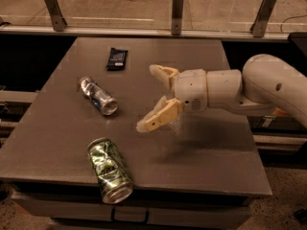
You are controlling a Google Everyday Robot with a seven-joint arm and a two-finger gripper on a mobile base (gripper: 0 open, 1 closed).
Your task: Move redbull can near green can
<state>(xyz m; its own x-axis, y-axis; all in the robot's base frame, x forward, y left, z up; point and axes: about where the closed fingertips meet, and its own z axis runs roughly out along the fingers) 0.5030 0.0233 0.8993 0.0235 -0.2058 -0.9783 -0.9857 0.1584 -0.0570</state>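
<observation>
The redbull can [98, 95], slim, silver and crinkled, lies on its side on the left middle of the grey table [201, 61]. The green can [110, 170], fatter with a mottled pattern, lies on its side near the table's front edge, below the redbull can. My gripper [147, 97] hangs above the table's middle, to the right of the redbull can and apart from it. Its two cream fingers are spread wide and hold nothing. The white arm reaches in from the right.
A flat black packet [116, 58] lies at the table's back left. A rail with metal posts [177, 8] runs behind the table. The table's front edge is under the green can, whose lower end sticks out past it.
</observation>
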